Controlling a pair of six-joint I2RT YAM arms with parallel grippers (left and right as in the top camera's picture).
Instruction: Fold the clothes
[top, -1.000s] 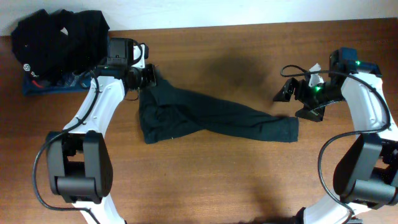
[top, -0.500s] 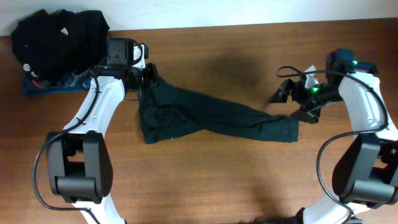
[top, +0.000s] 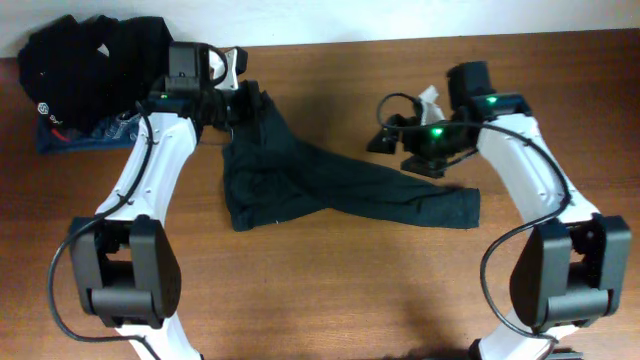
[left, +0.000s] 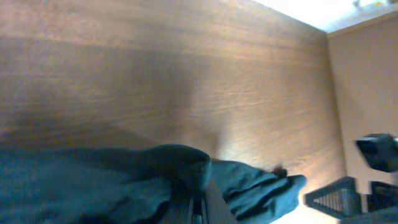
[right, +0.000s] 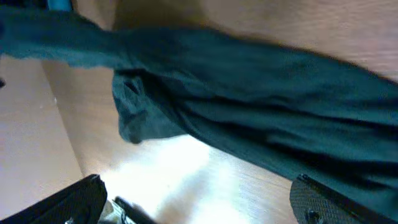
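The clothes (top: 330, 185), one very dark soft garment, lie crumpled across the middle of the wooden table (top: 330, 290), bunched at the left and stretched into a long strip toward the right. My left gripper (top: 243, 106) is shut on the garment's upper-left corner, which is pulled up off the table. In the left wrist view the fabric (left: 93, 180) bunches round the shut gripper (left: 200, 208). My right gripper (top: 403, 152) hovers open over the strip's right part. In the right wrist view the cloth (right: 249, 81) runs above the open gripper (right: 199, 208), with bare wood between the fingers.
A pile of other garments sits at the back left corner: a black one with a round white logo (top: 80, 60) on top of a blue one (top: 75, 138). The table's back edge (top: 400, 38) meets a white wall.
My right arm has swung left from the table's right side to above the garment's strip. The left gripper has closed fully on the corner and drawn it up and slightly back.
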